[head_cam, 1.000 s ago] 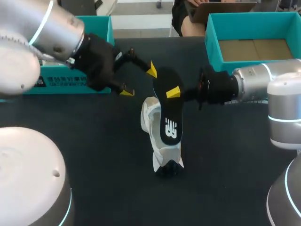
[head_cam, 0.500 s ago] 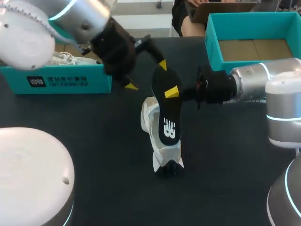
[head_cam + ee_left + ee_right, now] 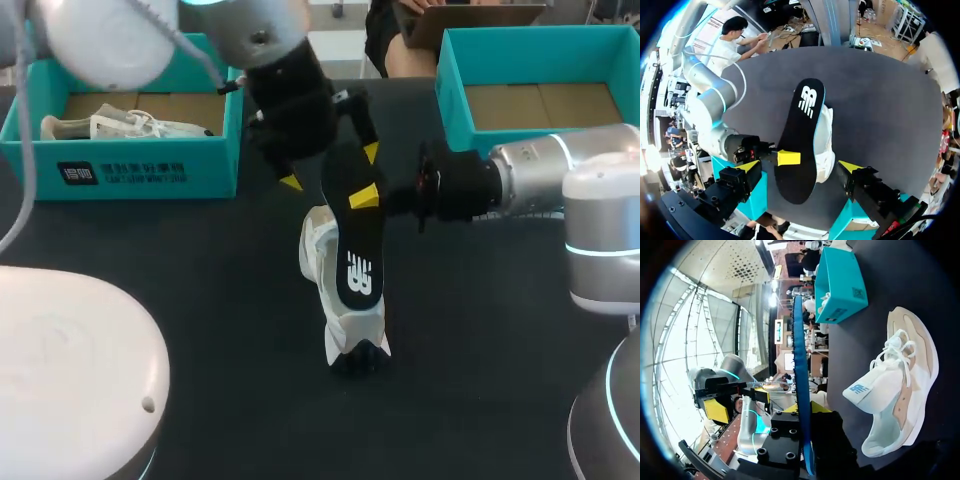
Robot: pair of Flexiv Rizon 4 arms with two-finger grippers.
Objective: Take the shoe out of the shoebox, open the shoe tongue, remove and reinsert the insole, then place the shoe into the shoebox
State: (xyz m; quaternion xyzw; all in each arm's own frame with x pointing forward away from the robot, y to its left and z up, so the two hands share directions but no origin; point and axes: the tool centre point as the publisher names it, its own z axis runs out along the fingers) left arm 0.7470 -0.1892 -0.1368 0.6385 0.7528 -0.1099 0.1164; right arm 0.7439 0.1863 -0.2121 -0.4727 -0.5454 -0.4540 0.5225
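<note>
While right fingers point(image 3: 365, 196) pinch flat black insole point(image 3: 358, 250), left fingers point(image 3: 291, 183) spread wide, white shoe point(image 3: 345, 335) below

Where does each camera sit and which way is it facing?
Head view: above and behind, looking down on the table; left arm and right arm show.
Left wrist view: on left arm, facing insole and shoe past open left hand.
Right wrist view: on right arm, facing along right hand shut on insole.
All share insole and shoe.

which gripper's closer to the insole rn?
Right. The right gripper is shut on the insole, pinching its side edge; the left gripper is open, above the insole's end away from the logo, not gripping it.
</note>
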